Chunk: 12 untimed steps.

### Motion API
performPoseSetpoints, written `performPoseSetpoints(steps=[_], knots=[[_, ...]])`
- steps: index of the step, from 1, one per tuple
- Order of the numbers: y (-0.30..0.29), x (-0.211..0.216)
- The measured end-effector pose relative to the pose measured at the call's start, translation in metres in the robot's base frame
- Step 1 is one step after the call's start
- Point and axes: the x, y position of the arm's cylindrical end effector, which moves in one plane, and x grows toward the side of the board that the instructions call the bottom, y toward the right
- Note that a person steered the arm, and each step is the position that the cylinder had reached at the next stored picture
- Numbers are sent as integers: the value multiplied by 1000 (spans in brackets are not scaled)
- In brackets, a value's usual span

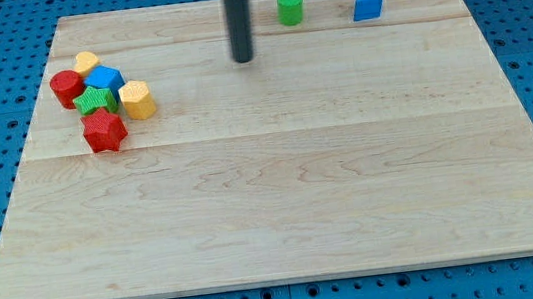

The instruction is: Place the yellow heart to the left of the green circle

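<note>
Parked way out at the view's left of the surface (284, 218): yellow heart (86, 61), topping the cluster beside the red cylinder (65, 88). Well apart from my tip (242, 60), a bare rod end holding nothing, near the green circle (291, 7).

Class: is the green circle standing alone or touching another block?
Alone. The green circle has bare board all round; my tip is to its left, apart.

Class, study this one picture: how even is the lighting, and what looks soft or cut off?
Camera view: light is even and glare-free on the wooden board; blocks cast only faint shadows; the rod is cropped at the view's top, my tip slightly soft-edged; the green circle stays sharp.
</note>
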Motion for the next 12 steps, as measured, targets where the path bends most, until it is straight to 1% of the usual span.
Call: performPoseSetpoints(steps=[1,2,3,4,5,6,7,8,9,10,11,12], knots=[[-48,-27],[-104,-81],[-198,-83],[-199,-26],[-179,26],[-145,7],[-134,-28],[-138,-9],[-211,-13],[-181,-59],[-117,-89],[-81,-83]])
